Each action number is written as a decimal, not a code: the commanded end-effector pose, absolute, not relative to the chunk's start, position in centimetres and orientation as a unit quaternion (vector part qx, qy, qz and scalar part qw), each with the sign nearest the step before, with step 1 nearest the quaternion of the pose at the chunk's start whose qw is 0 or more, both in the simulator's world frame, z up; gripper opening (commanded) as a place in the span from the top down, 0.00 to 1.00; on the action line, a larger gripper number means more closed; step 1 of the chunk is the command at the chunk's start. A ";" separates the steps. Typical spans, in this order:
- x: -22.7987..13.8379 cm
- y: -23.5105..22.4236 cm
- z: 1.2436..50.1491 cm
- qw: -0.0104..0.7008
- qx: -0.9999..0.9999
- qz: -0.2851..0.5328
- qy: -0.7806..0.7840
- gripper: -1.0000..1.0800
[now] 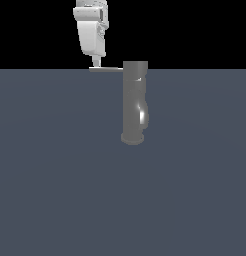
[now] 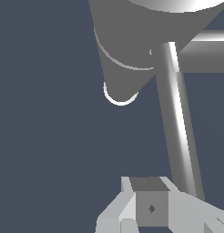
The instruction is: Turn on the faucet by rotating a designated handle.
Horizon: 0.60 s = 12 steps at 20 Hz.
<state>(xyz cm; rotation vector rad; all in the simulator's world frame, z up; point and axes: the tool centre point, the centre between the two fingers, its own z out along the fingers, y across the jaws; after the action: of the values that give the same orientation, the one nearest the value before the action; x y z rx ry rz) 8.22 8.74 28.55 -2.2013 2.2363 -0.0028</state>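
The faucet [image 1: 134, 100] is a tall grey upright cylinder with a wider round base and a glossy bulge low on its side. The handle [image 1: 107, 69] is a thin flat bar sticking out of its top toward the exterior view's left. My white gripper [image 1: 96, 63] hangs down over the handle's outer end, its tip at the bar; whether it touches is unclear. No gap shows between the fingers and they hold nothing. In the wrist view the handle [image 2: 177, 118] runs from the faucet [image 2: 127, 41] to the gripper [image 2: 150, 207].
The faucet stands on a flat blue-grey floor [image 1: 55, 190] that fills the lower part of the exterior view. A second grey bar [image 2: 207, 50] sticks out of the cylinder in the wrist view.
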 end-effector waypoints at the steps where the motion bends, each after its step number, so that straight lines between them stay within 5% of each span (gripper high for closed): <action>1: 7.4 8.6 28.5 0.000 -0.701 0.000 0.713 1.00; 12: 4.4 8.4 28.5 0.000 -0.701 0.000 0.713 1.00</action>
<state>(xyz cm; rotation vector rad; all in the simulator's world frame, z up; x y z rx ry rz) 5.04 8.26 28.55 -2.1962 2.2417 -0.0044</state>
